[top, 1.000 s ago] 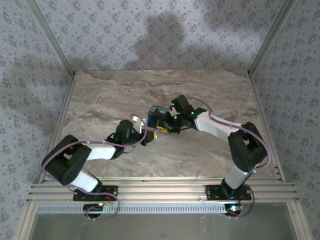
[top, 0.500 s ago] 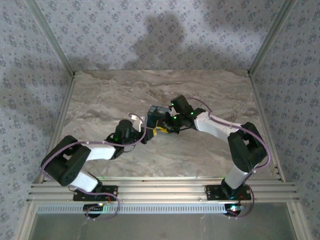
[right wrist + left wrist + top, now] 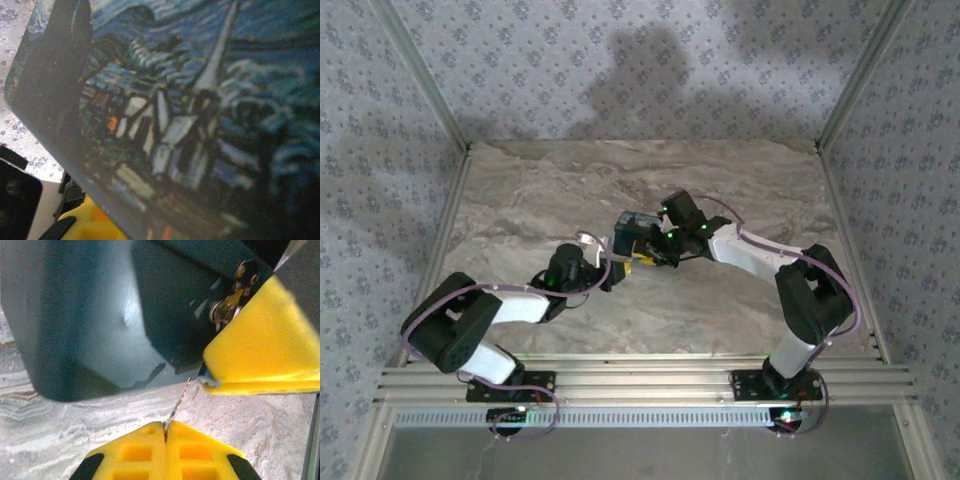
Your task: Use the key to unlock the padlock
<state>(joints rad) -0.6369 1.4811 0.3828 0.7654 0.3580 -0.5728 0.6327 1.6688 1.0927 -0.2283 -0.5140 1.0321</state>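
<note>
Left claw [image 3: 165, 429]: it is pressing its two yellow fingers [image 3: 135, 455] flat together and pinching the key [image 3: 179, 400] at its base.
Key: it is sticking out straight ahead of the left claw's tips. It is seen edge-on, and its tip is reaching toward the teal box's lower edge.
Padlock [image 3: 100, 325]: it is sitting directly ahead of and above the left claw, very near the key's tip. I cannot tell whether they are touching.
Right claw [image 3: 648, 252]: it is working at the padlock from the far side. One yellow finger [image 3: 265, 345] is lying against the body ahead-right of the left claw. The other finger is hidden, but the claw is clamping the padlock.
Done so far: the key is gripped and is pointing at the lock.
Left to do: by my reading, the blade is not yet seated in a keyway. Inserting, turning and freeing the shackle are all waiting.
Box look: it is showing as a dark teal block with rounded corners and a smooth, faintly glossy skin. The face toward the right wrist camera is carrying a swirling blue painted print.
Metal bits [image 3: 230, 302]: small brassy links are glinting beside the right claw's finger. Their purpose is unclear.
Claw fingers: these are matte yellow plastic with square recesses.
Table [image 3: 75, 440]: its pale, marble-veined surface is lying below the left claw.
</note>
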